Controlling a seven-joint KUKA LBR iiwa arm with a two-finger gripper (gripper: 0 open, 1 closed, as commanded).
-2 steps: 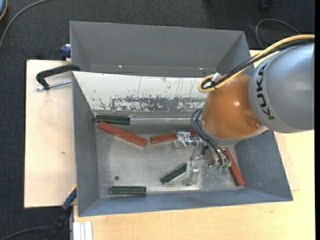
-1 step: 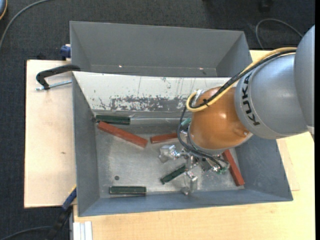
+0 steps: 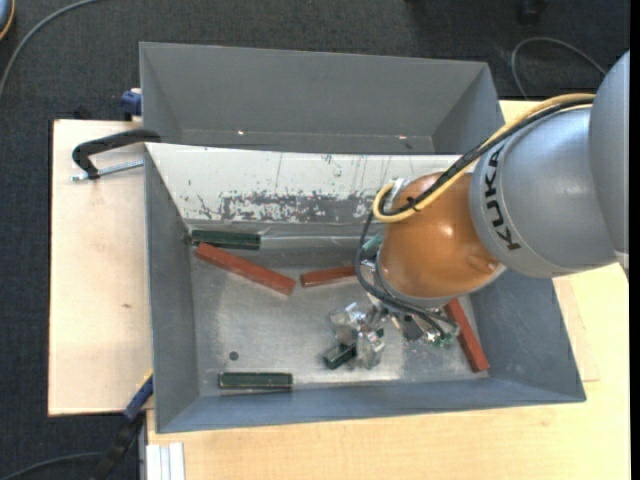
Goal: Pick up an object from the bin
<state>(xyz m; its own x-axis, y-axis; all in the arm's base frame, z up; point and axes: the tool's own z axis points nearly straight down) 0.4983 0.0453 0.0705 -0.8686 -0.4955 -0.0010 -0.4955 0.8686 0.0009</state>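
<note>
My gripper [image 3: 361,335] is low in the front right part of the bin, under the orange wrist cover. A short dark green block [image 3: 338,357] lies on the floor right at its lower left end, touching or nearly touching it. Just behind the gripper lies a short red-brown bar [image 3: 328,276]. Another red-brown bar [image 3: 468,337] runs along the right wall beside the gripper, partly hidden by the wrist.
A long red-brown bar [image 3: 245,268] lies slanted at the back left, with a dark green bar [image 3: 226,238] behind it by the back wall. Another dark green bar [image 3: 255,379] lies along the front wall. A small dark speck [image 3: 233,357] sits on the floor at left.
</note>
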